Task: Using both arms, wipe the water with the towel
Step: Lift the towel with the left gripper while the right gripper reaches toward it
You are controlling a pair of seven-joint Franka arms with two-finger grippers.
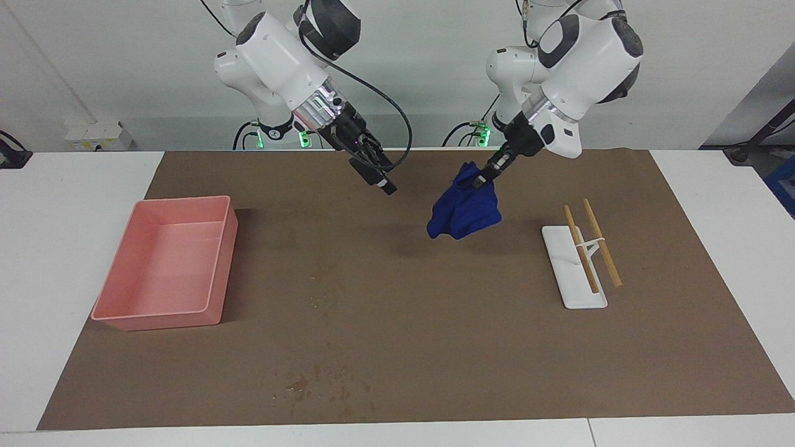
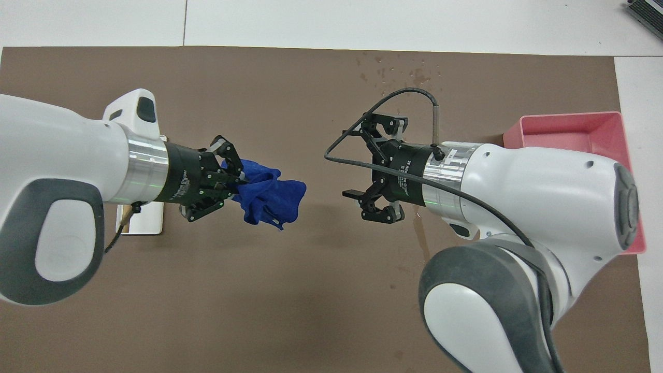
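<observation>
**Towel handover in progress**

Towel (image 1: 464,211) is hanging mid-air, centre-right of the facing view, over bare mat (image 1: 435,323). Left gripper (image 1: 483,176) is pinching its top fold. Right gripper (image 2: 369,173), fingers spread wide and empty, is hovering near it at frame centre. Judging next: right needs to close on the free edge. Water (image 1: 320,301) is sitting lower centre, unwiped.

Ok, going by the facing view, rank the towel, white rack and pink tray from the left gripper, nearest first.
1. Towel, hanging from the left gripper over the mat's middle.
2. White rack, toward the left arm's end.
3. Pink tray, toward the right arm's end.
</observation>
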